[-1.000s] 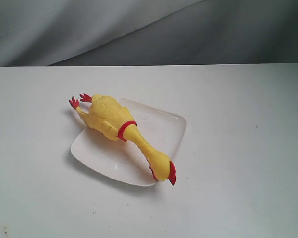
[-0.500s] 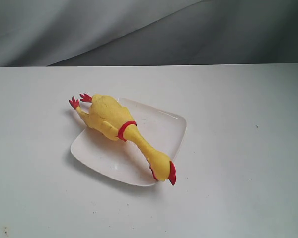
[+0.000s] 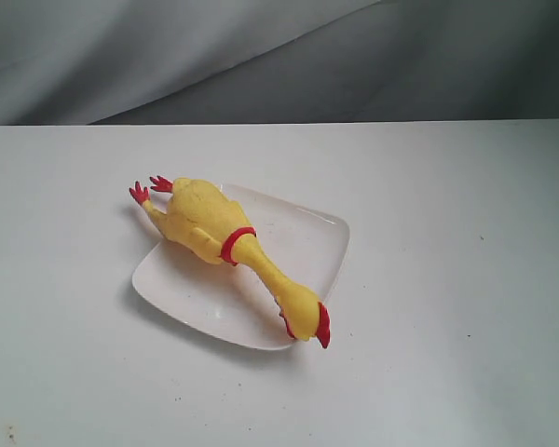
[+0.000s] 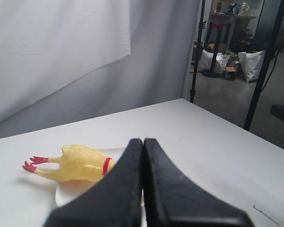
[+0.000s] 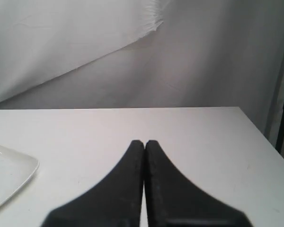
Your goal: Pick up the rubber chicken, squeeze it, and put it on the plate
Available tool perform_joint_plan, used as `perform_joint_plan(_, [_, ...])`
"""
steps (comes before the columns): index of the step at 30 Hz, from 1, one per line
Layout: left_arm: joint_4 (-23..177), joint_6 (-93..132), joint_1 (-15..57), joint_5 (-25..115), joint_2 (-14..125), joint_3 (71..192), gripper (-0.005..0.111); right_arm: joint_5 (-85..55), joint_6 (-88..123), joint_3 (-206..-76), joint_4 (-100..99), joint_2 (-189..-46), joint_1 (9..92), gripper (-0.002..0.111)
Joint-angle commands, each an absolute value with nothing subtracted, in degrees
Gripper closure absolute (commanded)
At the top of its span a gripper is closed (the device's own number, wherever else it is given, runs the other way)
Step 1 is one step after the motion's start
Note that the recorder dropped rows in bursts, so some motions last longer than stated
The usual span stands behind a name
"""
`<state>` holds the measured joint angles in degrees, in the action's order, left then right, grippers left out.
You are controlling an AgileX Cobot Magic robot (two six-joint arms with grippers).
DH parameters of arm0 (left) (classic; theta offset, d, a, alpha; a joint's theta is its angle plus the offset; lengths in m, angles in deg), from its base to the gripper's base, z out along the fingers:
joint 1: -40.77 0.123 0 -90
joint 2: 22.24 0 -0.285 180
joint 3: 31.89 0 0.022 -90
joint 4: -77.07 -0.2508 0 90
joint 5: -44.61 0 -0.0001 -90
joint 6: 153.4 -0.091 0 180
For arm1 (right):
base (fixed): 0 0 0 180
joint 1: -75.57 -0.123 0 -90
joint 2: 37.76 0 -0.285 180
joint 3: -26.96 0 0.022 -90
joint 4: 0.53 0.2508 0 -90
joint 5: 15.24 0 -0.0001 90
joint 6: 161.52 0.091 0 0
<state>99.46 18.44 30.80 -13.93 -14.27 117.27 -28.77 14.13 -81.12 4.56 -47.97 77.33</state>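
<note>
The plate (image 3: 309,244) sits on the worktop (image 3: 447,298), a little left of the frame's centre in the exterior view. The rubber chicken (image 3: 205,219) lies diagonally across it. Its feet (image 3: 142,191) stick out past the plate's upper-left rim, and its head (image 3: 305,317) reaches the lower-right rim. A draped backdrop (image 3: 261,56) runs behind the worktop along the top of the frame. The left end effector (image 4: 143,140) hangs above the worktop with the chicken beyond its tips and apart from them. The right end effector (image 5: 144,141) is also above the worktop, with a plate corner off to one side.

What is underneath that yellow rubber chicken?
The white plate lies under the rubber chicken; its red feet stick out past the rim, over the table. The plate surface right beneath its body is hidden.
</note>
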Motion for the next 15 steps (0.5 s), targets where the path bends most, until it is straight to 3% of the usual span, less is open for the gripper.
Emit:
perform_joint_plan(1, [99.7, 18.9, 30.5, -13.9, -14.5, 117.5, 0.107, -25.3, 17.3, -77.8, 1.2, -47.5, 77.7, 0.108])
perform_joint_plan(15, [99.6, 18.9, 30.5, -13.9, -14.5, 117.5, 0.107, -32.5, 17.3, -75.8, -0.5, -45.5, 79.1, 0.108])
